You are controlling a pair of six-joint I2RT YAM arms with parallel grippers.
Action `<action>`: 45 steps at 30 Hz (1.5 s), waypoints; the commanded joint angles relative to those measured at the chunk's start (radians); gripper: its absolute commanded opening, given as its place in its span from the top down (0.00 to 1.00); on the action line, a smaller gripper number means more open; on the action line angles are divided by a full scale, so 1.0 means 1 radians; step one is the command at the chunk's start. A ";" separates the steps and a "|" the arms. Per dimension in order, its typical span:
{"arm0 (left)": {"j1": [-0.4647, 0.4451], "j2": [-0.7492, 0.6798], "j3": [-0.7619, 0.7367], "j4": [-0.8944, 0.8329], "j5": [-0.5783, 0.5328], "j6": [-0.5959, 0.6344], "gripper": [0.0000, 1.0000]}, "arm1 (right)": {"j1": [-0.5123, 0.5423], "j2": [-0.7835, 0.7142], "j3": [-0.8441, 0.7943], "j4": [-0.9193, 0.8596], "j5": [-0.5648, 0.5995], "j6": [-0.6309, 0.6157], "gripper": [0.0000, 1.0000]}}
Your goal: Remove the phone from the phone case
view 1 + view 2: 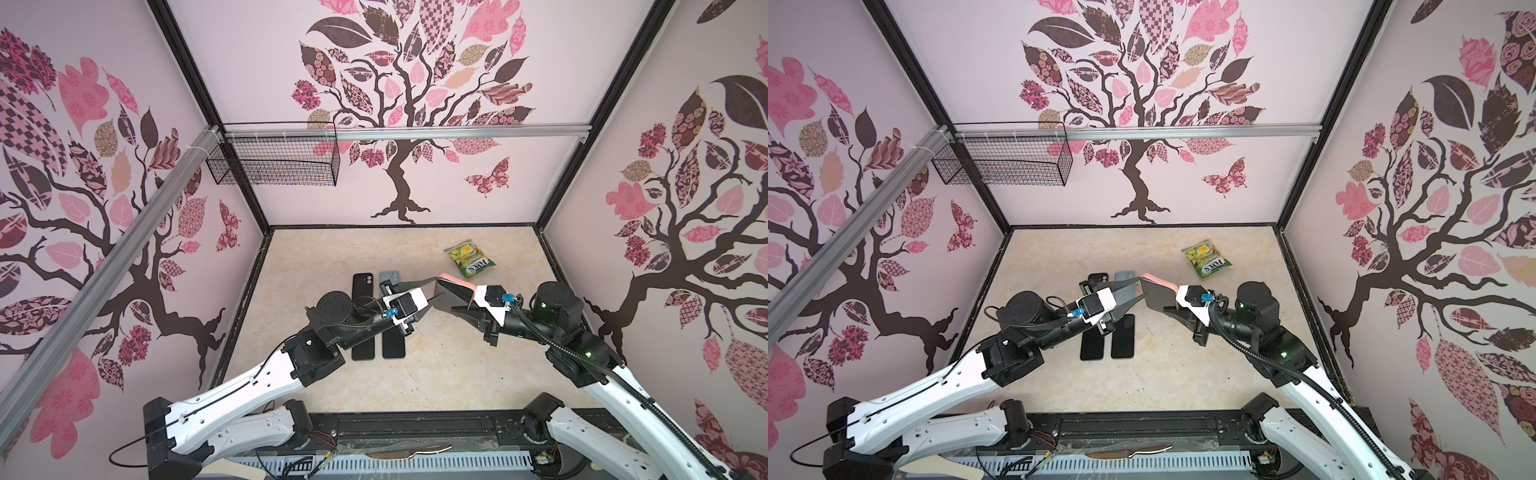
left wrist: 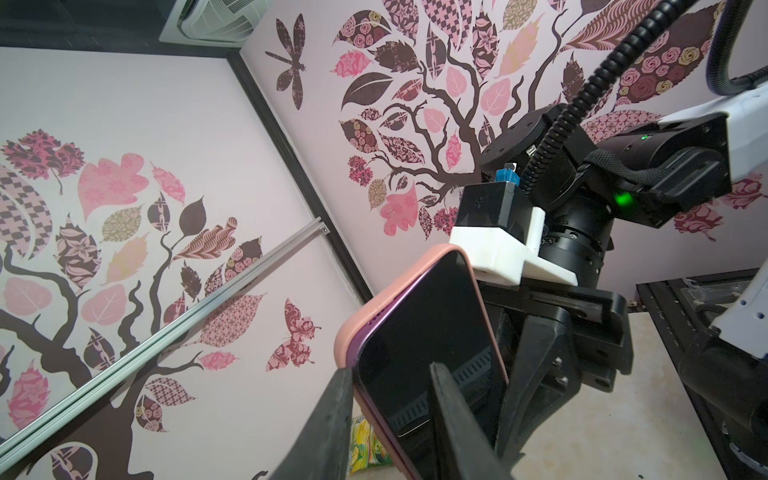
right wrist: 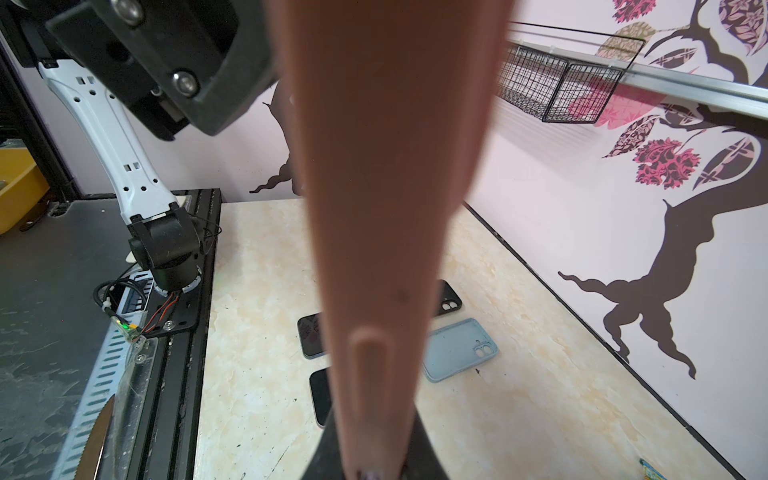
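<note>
The phone [image 1: 451,297] sits dark screen up inside a pink phone case [image 1: 455,279], held tilted in the air above the table's middle. My right gripper [image 1: 465,305] is shut on its right end. In the right wrist view the case's pink side [image 3: 395,166] fills the centre, running out from that gripper [image 3: 374,469]. My left gripper [image 1: 438,287] reaches in from the left and straddles the free end. In the left wrist view one of its fingers [image 2: 332,415] presses the case's outer edge [image 2: 415,266], and the other lies on the phone's screen [image 2: 424,332].
Two bare phones [image 1: 363,345] [image 1: 394,343] lie side by side under the left arm. An empty black case [image 1: 362,286] and a blue-grey case [image 1: 390,277] lie behind them. A green snack bag [image 1: 470,258] is at the back right. A wire basket [image 1: 274,162] hangs on the back rail.
</note>
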 commanded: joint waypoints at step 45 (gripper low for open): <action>0.120 0.060 0.042 -0.134 0.509 -0.330 0.74 | 0.011 -0.059 0.016 0.143 -0.175 0.009 1.00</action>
